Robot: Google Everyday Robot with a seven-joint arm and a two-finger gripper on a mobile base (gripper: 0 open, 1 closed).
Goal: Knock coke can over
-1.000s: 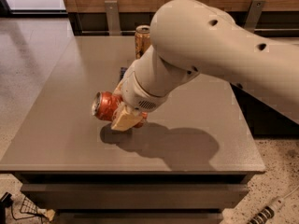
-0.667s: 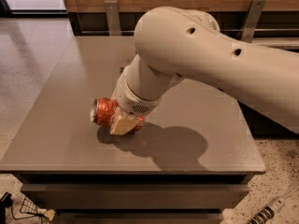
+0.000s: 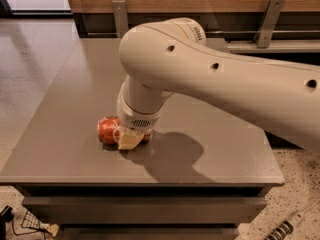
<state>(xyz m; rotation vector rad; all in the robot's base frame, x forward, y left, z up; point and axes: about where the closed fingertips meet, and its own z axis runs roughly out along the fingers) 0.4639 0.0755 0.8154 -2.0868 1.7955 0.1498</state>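
Observation:
The red coke can (image 3: 108, 130) lies on its side on the grey table (image 3: 65, 109), near the front left, its end facing left. My gripper (image 3: 129, 139) hangs from the big white arm (image 3: 200, 79) and holds the can between its fingers; one pale fingertip (image 3: 130, 141) shows in front of the can. The can's right part is hidden behind the gripper. The gold-brown can is hidden behind the arm.
The table's front edge (image 3: 145, 181) runs some way below the can. A wooden wall with metal brackets (image 3: 119, 14) stands behind the table. A cable and plug (image 3: 282, 229) lie on the floor at the lower right.
The arm has swung left and forward, now covering the gold-brown can at the back. The gripper has kept hold of the red can and lowered it onto the table.

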